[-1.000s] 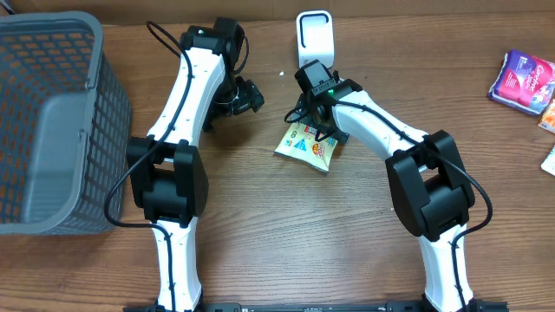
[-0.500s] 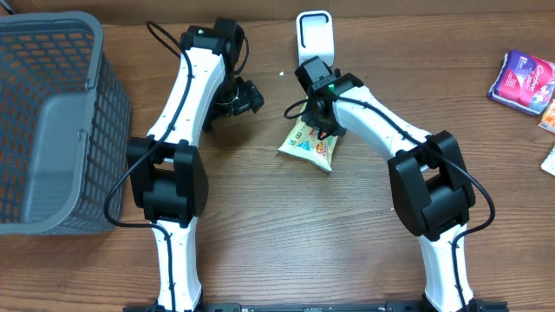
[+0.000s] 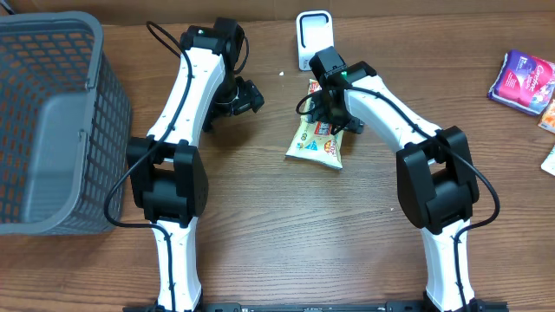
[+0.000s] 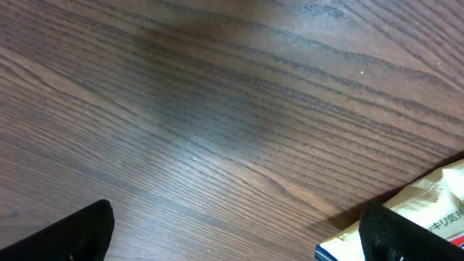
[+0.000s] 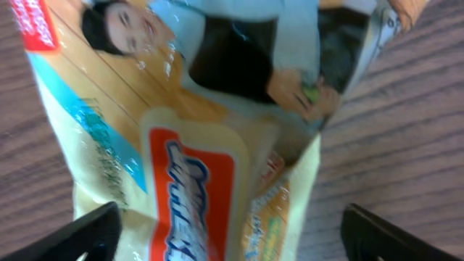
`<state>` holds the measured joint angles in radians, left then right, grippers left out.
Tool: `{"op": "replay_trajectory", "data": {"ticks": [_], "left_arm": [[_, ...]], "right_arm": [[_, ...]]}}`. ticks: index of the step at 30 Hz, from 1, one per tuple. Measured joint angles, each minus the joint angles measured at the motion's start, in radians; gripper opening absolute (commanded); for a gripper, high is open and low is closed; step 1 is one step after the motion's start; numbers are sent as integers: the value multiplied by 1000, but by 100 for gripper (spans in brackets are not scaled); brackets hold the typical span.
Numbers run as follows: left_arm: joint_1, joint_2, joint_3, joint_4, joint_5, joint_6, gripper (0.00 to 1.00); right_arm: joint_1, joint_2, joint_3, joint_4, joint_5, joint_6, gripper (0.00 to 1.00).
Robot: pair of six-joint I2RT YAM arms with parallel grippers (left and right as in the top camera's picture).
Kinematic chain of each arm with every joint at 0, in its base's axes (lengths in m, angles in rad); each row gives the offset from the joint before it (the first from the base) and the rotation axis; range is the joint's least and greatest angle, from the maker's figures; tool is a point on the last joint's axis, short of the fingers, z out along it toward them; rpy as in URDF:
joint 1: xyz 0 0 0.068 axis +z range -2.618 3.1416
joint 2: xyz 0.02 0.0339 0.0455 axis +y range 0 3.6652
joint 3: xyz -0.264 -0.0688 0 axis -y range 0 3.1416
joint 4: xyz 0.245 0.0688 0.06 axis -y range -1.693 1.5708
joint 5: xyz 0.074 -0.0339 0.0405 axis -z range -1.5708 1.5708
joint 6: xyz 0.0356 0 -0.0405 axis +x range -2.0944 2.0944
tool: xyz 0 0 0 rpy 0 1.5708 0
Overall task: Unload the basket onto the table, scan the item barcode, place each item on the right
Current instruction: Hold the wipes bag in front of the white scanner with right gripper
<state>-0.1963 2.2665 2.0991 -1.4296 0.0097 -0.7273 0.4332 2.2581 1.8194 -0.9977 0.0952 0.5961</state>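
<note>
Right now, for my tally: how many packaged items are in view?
4: snack pouch under the right gripper, purple packet far right, two cropped packets at the right edge; the basket may hide more.

light: even, bright | shadows: soft | right wrist view: blurred close-up

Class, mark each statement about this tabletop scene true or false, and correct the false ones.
1. The grey basket is on the robot's right. False: it is on its left.
2. The snack packet lies inside the basket. False: it lies on the wooden table, under the right pincer.
3. The left pincer is open and empty. True.
4. The white scanner stands beyond the packet, near the far edge. True.
5. The right pincer is clamped shut. False: its fingers stand wide apart.
</note>
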Motion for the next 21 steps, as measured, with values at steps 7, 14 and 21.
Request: {"op": "replay_trajectory", "data": {"ticks": [7,14,21], "left_arm": [[0,0,0,8,0,0,100],[0,0,0,13,0,0,100],[0,0,0,11,0,0,100]], "right_arm": [[8,1,-26,99,-22,4,100],[8,21,-41,106,-55,28,67],[8,18,-25,107,-93,44,4]]}}
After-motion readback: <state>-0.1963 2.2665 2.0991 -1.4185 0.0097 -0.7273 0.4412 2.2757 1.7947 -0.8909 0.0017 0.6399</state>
